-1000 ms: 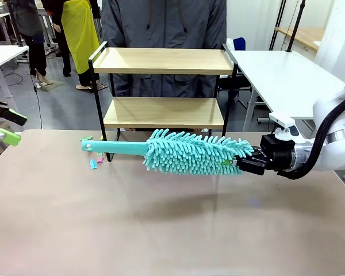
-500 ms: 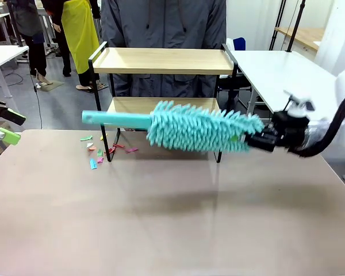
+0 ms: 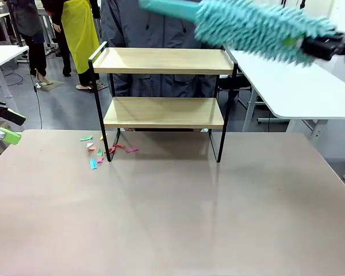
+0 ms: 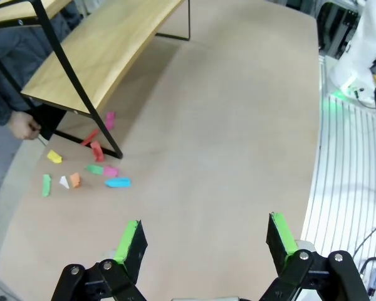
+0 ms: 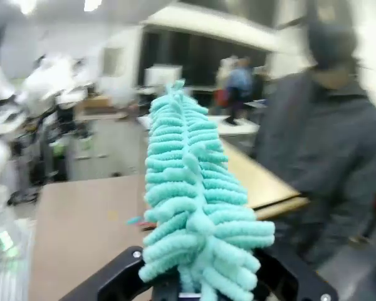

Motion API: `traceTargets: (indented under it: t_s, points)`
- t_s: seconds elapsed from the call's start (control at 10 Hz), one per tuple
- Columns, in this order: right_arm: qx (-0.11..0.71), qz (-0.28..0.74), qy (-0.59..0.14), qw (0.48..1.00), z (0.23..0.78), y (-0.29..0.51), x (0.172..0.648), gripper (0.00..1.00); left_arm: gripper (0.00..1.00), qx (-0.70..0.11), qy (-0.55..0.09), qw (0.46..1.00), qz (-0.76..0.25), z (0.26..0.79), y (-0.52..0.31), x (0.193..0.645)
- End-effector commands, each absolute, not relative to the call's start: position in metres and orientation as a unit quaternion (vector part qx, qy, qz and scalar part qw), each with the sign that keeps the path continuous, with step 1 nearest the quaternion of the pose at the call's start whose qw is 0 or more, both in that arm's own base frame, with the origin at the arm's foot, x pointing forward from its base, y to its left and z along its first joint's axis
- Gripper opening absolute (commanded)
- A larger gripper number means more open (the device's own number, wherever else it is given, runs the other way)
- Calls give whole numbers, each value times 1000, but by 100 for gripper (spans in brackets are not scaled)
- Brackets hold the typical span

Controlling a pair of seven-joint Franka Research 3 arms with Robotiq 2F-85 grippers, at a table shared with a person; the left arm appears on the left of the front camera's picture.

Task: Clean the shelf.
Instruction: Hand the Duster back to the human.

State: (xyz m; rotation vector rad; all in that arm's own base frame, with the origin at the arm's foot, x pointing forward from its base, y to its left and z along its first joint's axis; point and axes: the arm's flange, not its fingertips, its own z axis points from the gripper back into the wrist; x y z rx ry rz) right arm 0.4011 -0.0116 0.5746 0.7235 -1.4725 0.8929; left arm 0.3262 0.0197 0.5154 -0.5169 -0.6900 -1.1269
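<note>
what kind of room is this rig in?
Looks like a robotics lab or workshop, not a home: plain white tables beside the work table, people standing behind the shelf, and another white robot arm mounted nearby.

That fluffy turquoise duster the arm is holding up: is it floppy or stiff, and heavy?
The duster probably has a stiff core: held at one end by the right gripper, it stays nearly straight in the air. Its chenille fringe looks soft, so it likely gives on contact. It seems light.
</note>
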Motion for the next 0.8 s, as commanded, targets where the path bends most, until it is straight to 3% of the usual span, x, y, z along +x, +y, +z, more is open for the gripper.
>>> traceTargets:
  t_s: [0.0,0.4,0.7]
  points:
    - [232,281,-703,611,580,-24,405,17,100,-245,-324,752,-519,517,19,327]
    - [64,133,-710,689,556,-79,395,17,100,-245,-324,752,-519,517,19,327]
    - [47,92,-684,722,519,-97,387,17,100,-245,-324,752,-519,517,19,327]
